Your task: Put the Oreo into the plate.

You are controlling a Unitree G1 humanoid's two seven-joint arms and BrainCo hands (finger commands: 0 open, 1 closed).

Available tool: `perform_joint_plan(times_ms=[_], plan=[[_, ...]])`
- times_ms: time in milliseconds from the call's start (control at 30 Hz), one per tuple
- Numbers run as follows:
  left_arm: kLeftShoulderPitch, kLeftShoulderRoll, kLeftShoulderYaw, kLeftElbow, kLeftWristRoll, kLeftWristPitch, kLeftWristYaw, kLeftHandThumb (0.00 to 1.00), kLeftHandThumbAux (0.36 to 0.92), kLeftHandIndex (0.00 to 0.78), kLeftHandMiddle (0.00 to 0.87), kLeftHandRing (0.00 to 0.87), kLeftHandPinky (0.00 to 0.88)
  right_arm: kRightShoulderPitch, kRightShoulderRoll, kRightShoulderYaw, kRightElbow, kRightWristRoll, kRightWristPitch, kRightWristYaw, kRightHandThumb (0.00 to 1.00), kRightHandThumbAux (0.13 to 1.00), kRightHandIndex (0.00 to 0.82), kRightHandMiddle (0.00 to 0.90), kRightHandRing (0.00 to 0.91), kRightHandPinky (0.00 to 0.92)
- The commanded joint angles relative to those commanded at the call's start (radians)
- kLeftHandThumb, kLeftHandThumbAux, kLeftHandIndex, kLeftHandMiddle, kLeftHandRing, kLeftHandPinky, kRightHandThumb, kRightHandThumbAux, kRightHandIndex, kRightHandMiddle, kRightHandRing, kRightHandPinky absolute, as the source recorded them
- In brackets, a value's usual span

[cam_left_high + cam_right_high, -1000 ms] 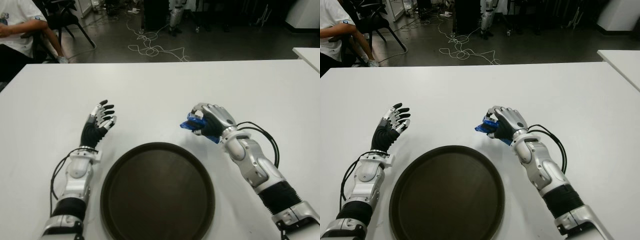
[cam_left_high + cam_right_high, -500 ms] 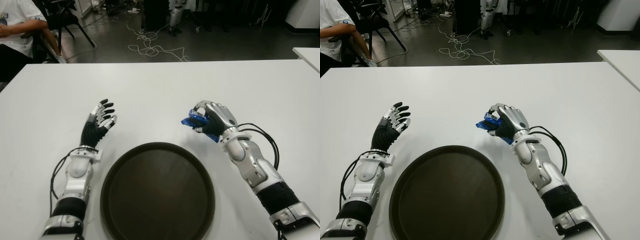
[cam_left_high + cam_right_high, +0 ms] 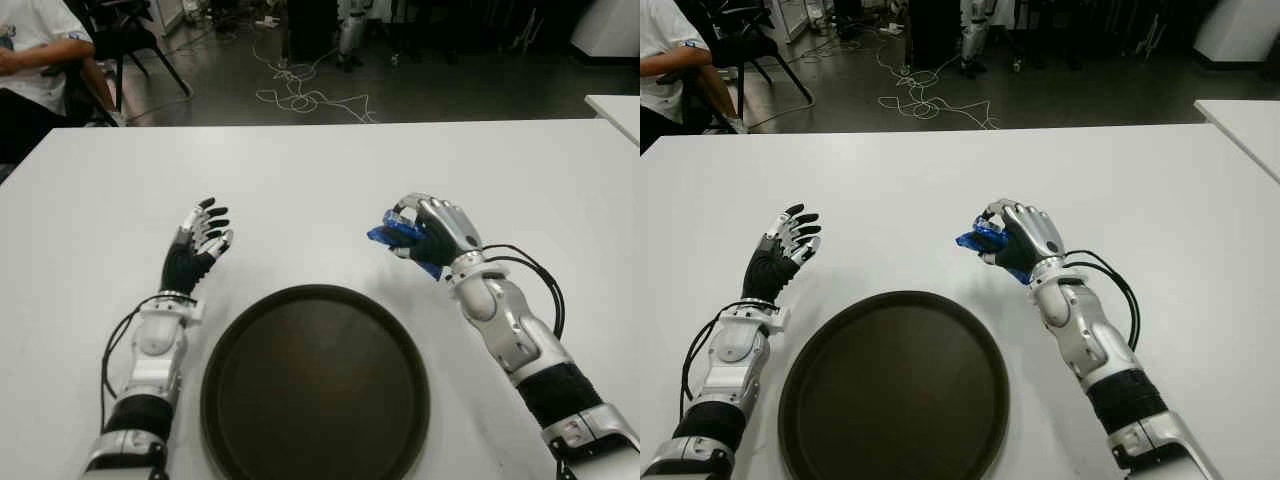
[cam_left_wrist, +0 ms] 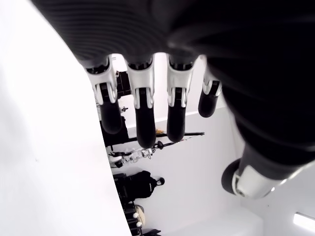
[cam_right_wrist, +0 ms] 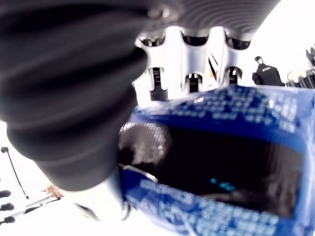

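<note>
- While the right hand [image 3: 432,232] is raised over the white table [image 3: 300,180], its fingers are clamped on the blue Oreo pack [image 3: 393,233]; right wrist view confirms the blue wrapper [image 5: 216,147] pressed between fingers and thumb.
- Oreo pack is in the right hand, beyond the plate's far right rim, not over or in the plate.
- Dark round plate [image 3: 315,385] sits on the table's near edge, between the two arms, nothing in it.
- Left hand [image 3: 198,240] shows left of the plate, fingers spread apart and straight, holding nothing; left wrist view shows the same extended fingers [image 4: 145,115].
- Black cable [image 3: 530,275] loops along the right forearm.
- Table is plain white; a second white table corner [image 3: 615,108] shows at far right.
- Beyond the table: dark floor with tangled white cables [image 3: 300,95], a black chair [image 3: 135,45], and a seated person [image 3: 35,60] in a white shirt at far left.
</note>
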Motion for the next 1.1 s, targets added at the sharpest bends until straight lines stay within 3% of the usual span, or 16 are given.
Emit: perform_joint_plan(times_ms=[267,433,700,967,1100], plan=[[-0.007,0.003,0.001,0.013,0.006,-0.011,0.003,0.093,0.608,0.114,0.216,0.213,0.181,-0.052,-0.001,0.006,0.01,-0.001,-0.055,0.009,0.269,0.886,0.607,0.757,0.771,0.764],[-0.009,0.003,0.002,0.021,0.007,-0.017,0.005,0.111,0.603,0.118,0.223,0.222,0.201,-0.083,0.018,0.016,-0.009,-0.002,-0.076,0.016,0.272,0.886,0.608,0.757,0.769,0.763],[-0.017,0.006,0.004,0.039,0.006,-0.019,0.006,0.113,0.61,0.114,0.221,0.216,0.181,-0.087,0.053,0.055,-0.081,-0.034,-0.073,0.031,0.172,0.91,0.634,0.762,0.772,0.768],[-0.018,0.003,0.006,0.045,-0.003,-0.033,-0.006,0.105,0.595,0.113,0.222,0.213,0.182,-0.076,0.079,0.104,-0.152,-0.065,-0.038,0.087,0.163,0.93,0.606,0.761,0.769,0.769],[-0.019,0.001,0.009,0.047,-0.012,-0.035,-0.013,0.105,0.597,0.111,0.22,0.216,0.188,-0.053,0.088,0.133,-0.192,-0.073,-0.032,0.119,0.067,0.958,0.558,0.746,0.761,0.747]])
